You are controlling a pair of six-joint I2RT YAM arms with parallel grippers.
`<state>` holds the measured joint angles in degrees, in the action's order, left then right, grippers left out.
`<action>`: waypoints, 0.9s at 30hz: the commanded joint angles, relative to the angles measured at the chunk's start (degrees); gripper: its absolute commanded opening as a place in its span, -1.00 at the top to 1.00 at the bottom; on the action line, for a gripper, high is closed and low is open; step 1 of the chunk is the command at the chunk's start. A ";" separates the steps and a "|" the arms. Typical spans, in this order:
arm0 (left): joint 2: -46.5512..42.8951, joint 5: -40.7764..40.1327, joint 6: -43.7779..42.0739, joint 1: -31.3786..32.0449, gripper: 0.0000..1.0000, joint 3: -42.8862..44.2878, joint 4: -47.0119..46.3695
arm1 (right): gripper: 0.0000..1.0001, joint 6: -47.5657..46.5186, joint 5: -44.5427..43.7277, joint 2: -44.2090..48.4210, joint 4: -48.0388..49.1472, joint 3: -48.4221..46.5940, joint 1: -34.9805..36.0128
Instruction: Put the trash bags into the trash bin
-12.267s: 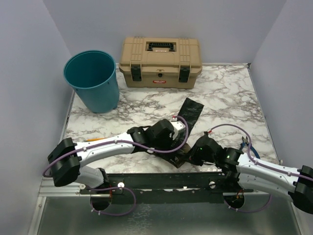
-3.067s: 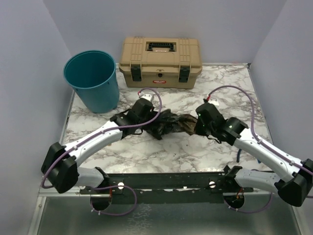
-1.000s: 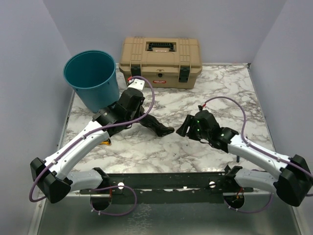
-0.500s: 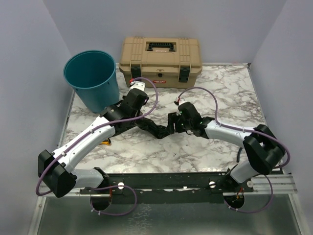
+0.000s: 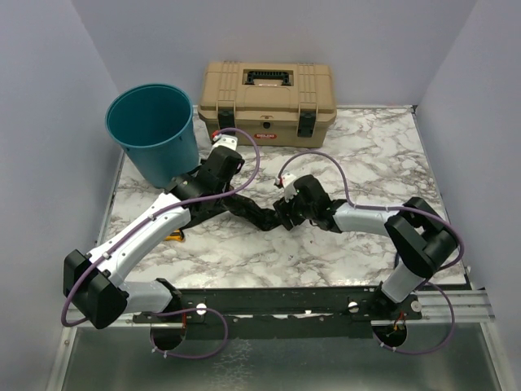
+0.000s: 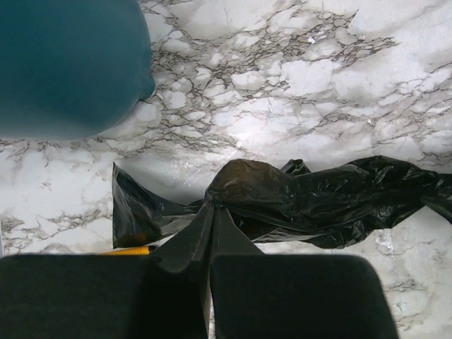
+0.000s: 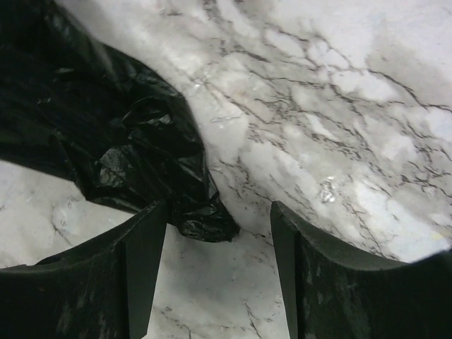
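The left tool (image 6: 210, 258) is clenched on the crinkled black plastic trash bag (image 6: 318, 201) beside the round teal plastic bin (image 5: 155, 134). The right tool (image 7: 215, 208) is released at the bag end farthest from the bin.

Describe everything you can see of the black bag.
The bag is thin, glossy black plastic film, crinkled and bunched into a long rope-like strip. One end is pinched in the shut left end effector and tented up; the rest trails right across the marble table. Its far, wadded tip sits between the open fingers of the right end effector, not gripped. It lies outside the bin, beside it.
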<state>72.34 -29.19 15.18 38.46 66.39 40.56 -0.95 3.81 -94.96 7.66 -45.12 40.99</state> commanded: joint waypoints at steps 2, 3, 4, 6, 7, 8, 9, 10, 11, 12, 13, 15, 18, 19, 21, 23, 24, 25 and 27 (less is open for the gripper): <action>-1.19 0.13 -0.58 -0.91 1.00 -0.99 0.75 | -0.28 -6.13 9.01 -1.63 4.09 1.15 -0.30; -1.23 0.25 -0.60 -0.97 1.00 -1.00 0.80 | -0.27 -6.20 8.81 -1.86 3.92 1.13 -0.30; -1.23 0.41 -0.73 -1.09 1.00 -1.00 0.84 | -0.27 -5.91 8.68 -1.87 3.96 1.29 -0.35; -1.38 0.77 -0.83 -1.25 1.00 -1.00 0.81 | -0.27 -5.80 10.51 -1.55 4.71 2.12 -0.31; -1.40 0.94 -0.85 -1.28 1.00 -1.08 0.77 | -0.26 -6.23 11.06 -1.40 4.81 2.48 -0.30; -1.41 1.04 -0.96 -1.42 1.00 -1.04 0.82 | -0.27 -6.22 10.65 -1.25 4.88 2.75 -0.35; -1.41 1.22 -1.14 -1.45 1.00 -1.01 0.84 | -0.27 -6.10 10.21 -1.30 4.98 2.90 -0.37; -1.47 1.33 -1.08 -1.50 1.00 -1.10 0.84 | -0.27 -6.46 10.43 -1.59 4.78 2.89 -0.39; -1.51 1.42 -1.10 -1.54 1.00 -1.16 0.77 | -0.26 -7.15 10.74 -2.37 4.31 2.79 -0.40; -1.50 1.49 -0.99 -1.65 1.00 -1.17 0.82 | -0.26 -7.70 10.18 -3.32 3.94 2.58 -0.43; -1.57 1.67 -0.99 -1.67 1.00 -1.22 0.84 | -0.24 -7.74 8.97 -4.34 3.75 2.25 -0.44; -1.67 1.91 -1.02 -1.76 1.00 -1.26 0.82 | -0.15 -8.18 7.62 -6.05 3.90 1.85 -0.39; -1.75 2.37 -1.07 -1.73 1.00 -1.20 0.86 | 0.06 -7.49 5.25 -7.02 5.98 1.81 -0.51; -1.76 2.52 -1.05 -1.72 1.00 -1.18 0.84 | 0.21 -7.64 5.13 -7.01 6.15 1.62 -0.48; -1.88 2.63 -1.07 -1.81 1.00 -1.22 0.86 | 0.57 -7.65 5.22 -6.91 5.77 1.08 -0.59; -1.95 2.56 -0.94 -1.81 1.00 -1.26 0.84 | 0.84 -7.25 4.84 -7.02 5.45 0.56 -0.61; -1.89 2.57 -0.80 -1.83 1.00 -1.26 0.84 | 0.96 -6.61 4.73 -7.00 5.21 0.21 -0.67; -1.85 2.66 -0.75 -1.91 1.00 -1.27 0.84 | 0.99 -5.79 4.65 -6.67 4.61 -0.12 -0.66; -1.64 2.77 -0.75 -1.90 1.00 -1.35 0.56 | 0.99 -3.23 3.66 -4.75 3.81 -0.63 -0.59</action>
<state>71.68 -27.68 14.50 37.04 65.73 40.64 -7.53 10.28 -99.79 16.45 -44.86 40.53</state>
